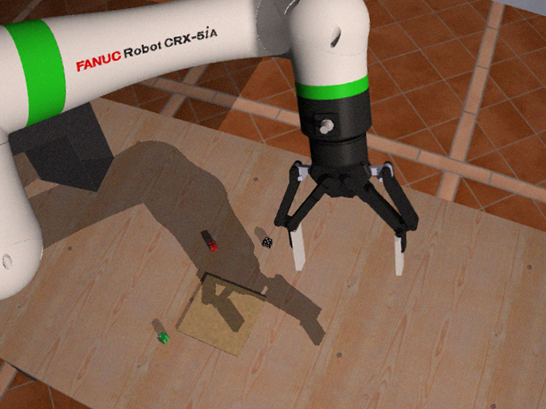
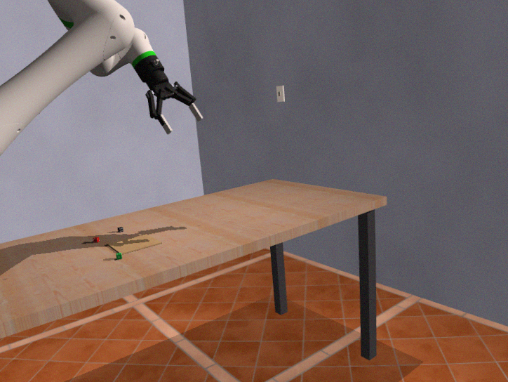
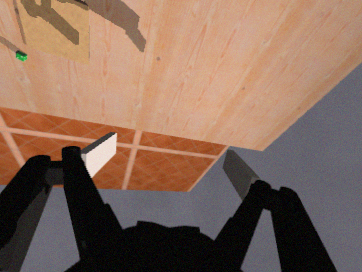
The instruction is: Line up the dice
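A tan square mat [image 1: 221, 314] lies flat on the wooden table; it also shows in the exterior view [image 2: 137, 244] and at the top left of the wrist view [image 3: 57, 27]. A red die [image 1: 212, 246] sits on the table just beyond the mat's far edge. A black die [image 1: 266, 243] sits to its right, also off the mat. A green die [image 1: 163, 337] [image 3: 21, 56] sits on the table left of the mat. My gripper [image 1: 347, 260] [image 2: 180, 118] hangs high above the table, fully open and empty. The dice faces are too small to read.
The robot's dark base block [image 1: 65, 145] stands at the table's back left. The arm's shadow falls across the mat and the red die. The table runs long to the right, with its front edge near the green die.
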Motion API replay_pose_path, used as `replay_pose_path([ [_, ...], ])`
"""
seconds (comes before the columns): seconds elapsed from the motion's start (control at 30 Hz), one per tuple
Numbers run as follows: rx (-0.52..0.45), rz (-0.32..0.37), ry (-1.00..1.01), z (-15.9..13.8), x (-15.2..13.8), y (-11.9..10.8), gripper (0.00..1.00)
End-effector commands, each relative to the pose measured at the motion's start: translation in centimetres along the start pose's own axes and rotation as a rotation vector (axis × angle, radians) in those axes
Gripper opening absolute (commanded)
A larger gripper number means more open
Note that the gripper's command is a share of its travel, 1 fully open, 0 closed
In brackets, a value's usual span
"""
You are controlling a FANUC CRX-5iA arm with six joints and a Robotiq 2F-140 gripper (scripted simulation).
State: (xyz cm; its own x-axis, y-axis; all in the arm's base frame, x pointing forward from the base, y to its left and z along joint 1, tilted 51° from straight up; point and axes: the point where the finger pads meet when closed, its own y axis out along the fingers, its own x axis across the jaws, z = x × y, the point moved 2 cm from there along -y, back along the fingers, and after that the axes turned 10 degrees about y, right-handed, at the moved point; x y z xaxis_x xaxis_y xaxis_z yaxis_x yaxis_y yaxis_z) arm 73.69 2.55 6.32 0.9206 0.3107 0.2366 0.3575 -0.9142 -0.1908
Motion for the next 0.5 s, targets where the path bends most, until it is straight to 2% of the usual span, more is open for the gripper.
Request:
replay_pose_path([
  [0.0,0.023,0.012,-0.043,-0.7,-1.3,1.9,1.00],
  [0.1,0.089,0.042,-0.157,-2.7,-5.6,6.5,1.00],
  [0.13,0.089,0.042,-0.157,-2.7,-5.6,6.5,1.00],
  [0.17,0.121,0.055,-0.205,-3.4,-7.8,8.2,1.00],
  [0.23,0.121,0.055,-0.205,-3.4,-7.9,8.3,1.00],
  [0.27,0.158,0.068,-0.257,-4.2,-10.6,10.0,1.00],
  [0.3,0.158,0.068,-0.257,-4.2,-10.6,10.0,1.00],
  [0.33,0.198,0.081,-0.309,-4.8,-13.4,11.5,1.00],
  [0.4,0.198,0.081,-0.309,-4.8,-13.4,11.5,1.00],
  [0.43,0.240,0.093,-0.360,-5.5,-16.9,13.0,1.00],
  [0.47,0.240,0.093,-0.360,-5.5,-16.9,13.0,1.00],
])
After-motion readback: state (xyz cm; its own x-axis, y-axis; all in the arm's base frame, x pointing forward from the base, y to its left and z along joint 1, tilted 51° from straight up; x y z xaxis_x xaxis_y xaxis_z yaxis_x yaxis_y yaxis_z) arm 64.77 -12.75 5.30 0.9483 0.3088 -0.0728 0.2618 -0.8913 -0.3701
